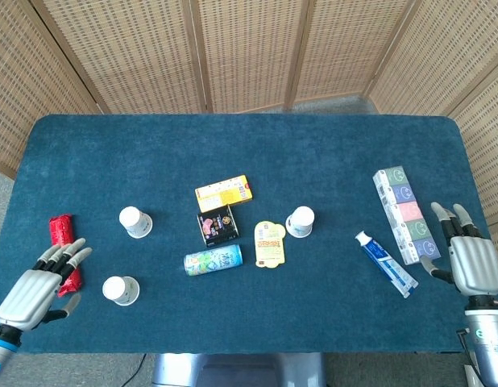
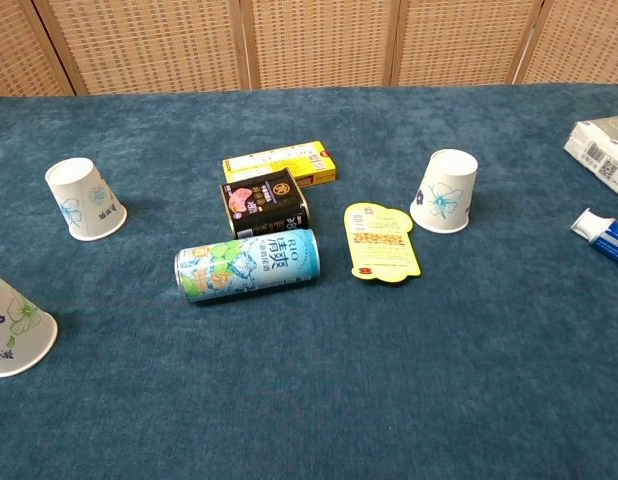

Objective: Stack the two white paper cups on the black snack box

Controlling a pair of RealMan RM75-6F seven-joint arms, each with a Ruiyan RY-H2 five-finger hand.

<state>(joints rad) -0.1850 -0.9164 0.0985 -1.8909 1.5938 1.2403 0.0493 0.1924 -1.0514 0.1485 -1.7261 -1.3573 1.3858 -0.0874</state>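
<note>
Tabletop [image 1: 112, 145]: covered in dark teal cloth, carrying everything listed here.
Left hand [image 1: 39, 285]: hovering at the tabletop's left end near the front edge, fingers spread and holding nothing, partly overlapping the red snack bar.
Right hand [image 1: 466, 254]: sitting at the right end near the front edge, fingers apart and empty, just beside the long box.
Long box [image 1: 405, 214]: lying near the right edge, showing pastel panels with faces.
Toothpaste tube [image 1: 385, 263]: lying aslant between the long box and the middle of the tabletop.
Red snack bar [image 1: 62, 238]: lying near the left edge.
Drink can [image 2: 247, 265]: lying on its side toward the front of the middle group.
Yellow box [image 2: 279, 164]: lying flat, touching the back of the black snack box.
Yellow packet [image 2: 381, 241]: lying flat, right of the can.
Black snack box [image 2: 262, 201]: sitting mid-table between yellow box and can.
White paper cups: all standing upside down; one [image 2: 445, 191] right of the packet, one [image 2: 82, 198] left of centre, one [image 2: 11, 325] nearer the front-left corner.
</note>
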